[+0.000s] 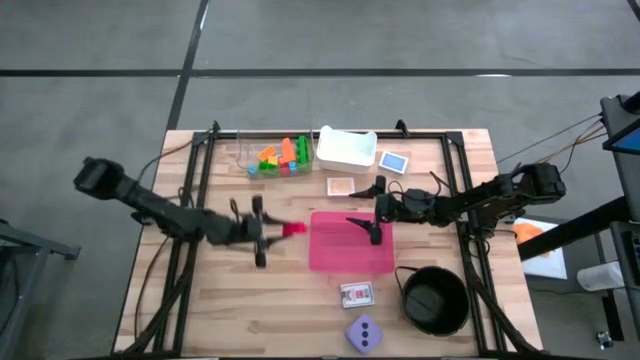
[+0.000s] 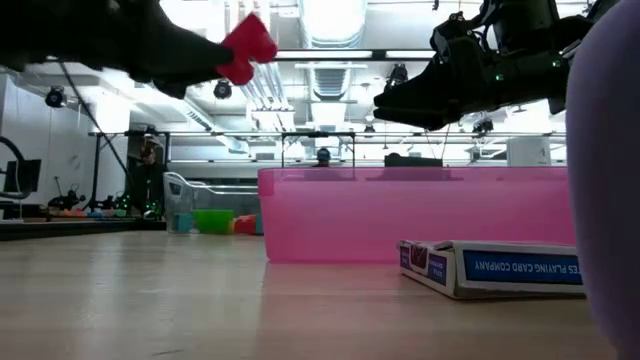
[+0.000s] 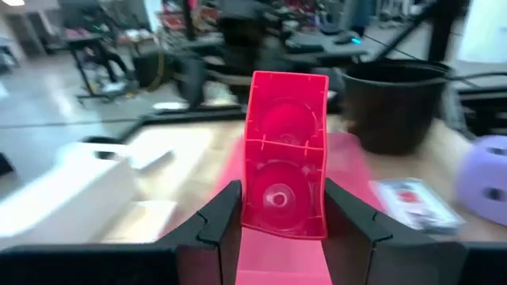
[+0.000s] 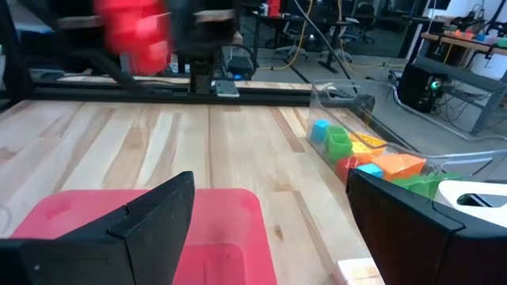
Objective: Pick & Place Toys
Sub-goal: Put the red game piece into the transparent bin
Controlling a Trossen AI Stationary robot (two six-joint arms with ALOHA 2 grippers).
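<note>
My left gripper [image 1: 272, 229] is shut on a red brick [image 1: 292, 229], held in the air just left of the open pink bin [image 1: 350, 243]; the brick also shows in the left wrist view [image 3: 285, 154] and the low view [image 2: 247, 47]. My right gripper [image 1: 375, 212] is open and empty above the bin's far right part. Several green, orange and blue bricks [image 1: 282, 155] lie in a clear container at the far edge. The lilac die [image 1: 364, 333] stands on the table at the near edge. My left gripper pinches the red brick's near end [image 3: 279, 218] between its two fingers, one on each long side. The fingers come level from the table's left and lie along the brick. The brick sticks out past the fingertips, hollow underside toward the wrist camera, lifted clear of the table.
A black round bowl [image 1: 434, 298] stands at the near right. A white tray [image 1: 346, 148] and a blue card box [image 1: 393, 161] lie at the far edge, a card [image 1: 341, 186] by the bin, a card pack [image 1: 357, 295] near the die.
</note>
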